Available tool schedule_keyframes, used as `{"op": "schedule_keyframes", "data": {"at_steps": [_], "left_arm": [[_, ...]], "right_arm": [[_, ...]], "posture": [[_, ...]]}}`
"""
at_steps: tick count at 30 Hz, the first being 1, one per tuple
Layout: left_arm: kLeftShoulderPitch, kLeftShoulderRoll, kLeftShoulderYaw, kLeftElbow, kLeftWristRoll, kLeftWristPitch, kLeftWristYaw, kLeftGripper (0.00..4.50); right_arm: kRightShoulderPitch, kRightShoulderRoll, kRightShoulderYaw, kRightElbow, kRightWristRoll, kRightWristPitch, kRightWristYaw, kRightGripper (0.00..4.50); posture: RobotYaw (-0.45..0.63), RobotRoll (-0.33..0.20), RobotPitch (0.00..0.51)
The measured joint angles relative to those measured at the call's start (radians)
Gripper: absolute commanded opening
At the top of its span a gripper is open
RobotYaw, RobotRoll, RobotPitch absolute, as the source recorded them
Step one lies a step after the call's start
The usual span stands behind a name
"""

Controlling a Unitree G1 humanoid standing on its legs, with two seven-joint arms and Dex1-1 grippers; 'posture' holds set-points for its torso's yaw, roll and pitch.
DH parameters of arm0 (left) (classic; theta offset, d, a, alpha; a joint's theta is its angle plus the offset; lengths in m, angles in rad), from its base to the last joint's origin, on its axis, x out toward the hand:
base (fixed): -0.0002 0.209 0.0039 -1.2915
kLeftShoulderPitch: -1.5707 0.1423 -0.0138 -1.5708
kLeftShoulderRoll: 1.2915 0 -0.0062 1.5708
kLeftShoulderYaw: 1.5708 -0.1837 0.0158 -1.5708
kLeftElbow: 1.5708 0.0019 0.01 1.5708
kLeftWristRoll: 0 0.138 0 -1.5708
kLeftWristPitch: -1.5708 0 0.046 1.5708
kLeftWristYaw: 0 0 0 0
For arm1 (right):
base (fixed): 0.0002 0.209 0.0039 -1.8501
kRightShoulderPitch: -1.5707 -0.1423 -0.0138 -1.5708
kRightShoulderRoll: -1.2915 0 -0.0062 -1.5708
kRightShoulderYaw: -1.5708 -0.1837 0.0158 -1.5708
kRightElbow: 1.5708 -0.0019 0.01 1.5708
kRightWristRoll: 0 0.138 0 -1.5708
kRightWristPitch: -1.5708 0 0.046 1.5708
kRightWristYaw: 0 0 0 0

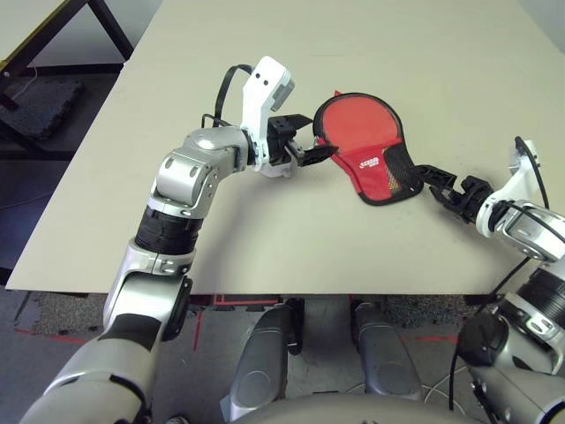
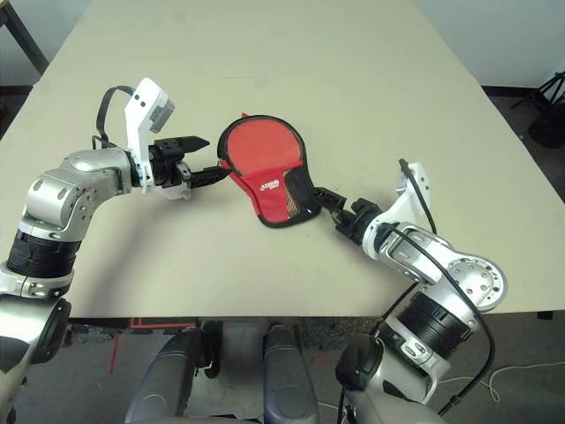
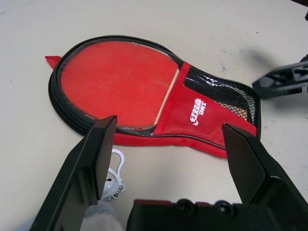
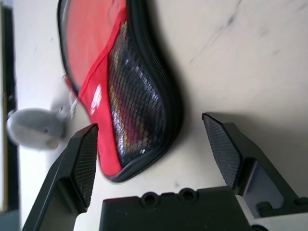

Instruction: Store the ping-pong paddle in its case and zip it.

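Note:
The case lies flat mid-table, red with a white logo and a black mesh pocket. The ping-pong paddle sits inside it; its red face shows through the unzipped round part, and its handle is hidden under the pocket. A white pom-pom lies by the case's left edge. My left gripper is open at that edge, fingers straddling the pom-pom side. At the case's handle end, my right gripper is open, holding nothing.
The beige table stretches far behind and to both sides of the case. Its front edge runs just before my arms. A black stand sits on the floor off the table's right side.

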Motion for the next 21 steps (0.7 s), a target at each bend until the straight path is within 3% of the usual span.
{"op": "schedule_keyframes", "data": {"at_steps": [5,10,21], "left_arm": [[-0.008,-0.016,0.000,0.000,0.000,0.000,0.003,4.46],[-0.022,-0.024,0.000,0.001,0.000,0.000,0.005,4.46],[-0.024,-0.027,0.000,0.001,0.000,0.003,0.008,4.46]], "right_arm": [[-0.023,-0.007,0.020,0.087,0.063,0.000,-0.024,4.50],[-0.086,0.027,0.007,0.189,0.058,-0.002,-0.042,4.50],[-0.103,0.058,0.023,0.256,0.029,-0.059,-0.009,4.50]], "posture": [[-0.01,0.000,0.244],[0.00,0.000,0.246],[0.00,0.000,0.245]]}}
